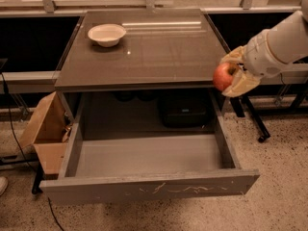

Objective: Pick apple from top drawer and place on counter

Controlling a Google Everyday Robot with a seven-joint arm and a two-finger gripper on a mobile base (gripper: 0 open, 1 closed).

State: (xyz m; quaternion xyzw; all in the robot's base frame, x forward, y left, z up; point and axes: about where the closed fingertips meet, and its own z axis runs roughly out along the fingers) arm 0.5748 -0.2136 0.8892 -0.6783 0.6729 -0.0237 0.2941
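My gripper (230,74) is shut on the red apple (223,77) and holds it in the air at the counter's right front corner, above the drawer's right side. The pale fingers (243,83) wrap the apple from above and below. The top drawer (149,186) is pulled fully out, its grey interior bare but for a black bag at the back, with pale scratches on the front panel. The counter (159,52) is a glossy dark brown-grey top just left of the apple.
A white bowl (107,34) stands at the counter's back left. A brown cardboard box (45,129) sits on the floor left of the drawer. A black bag (185,110) lies under the counter. Black stand legs (255,121) are at the right.
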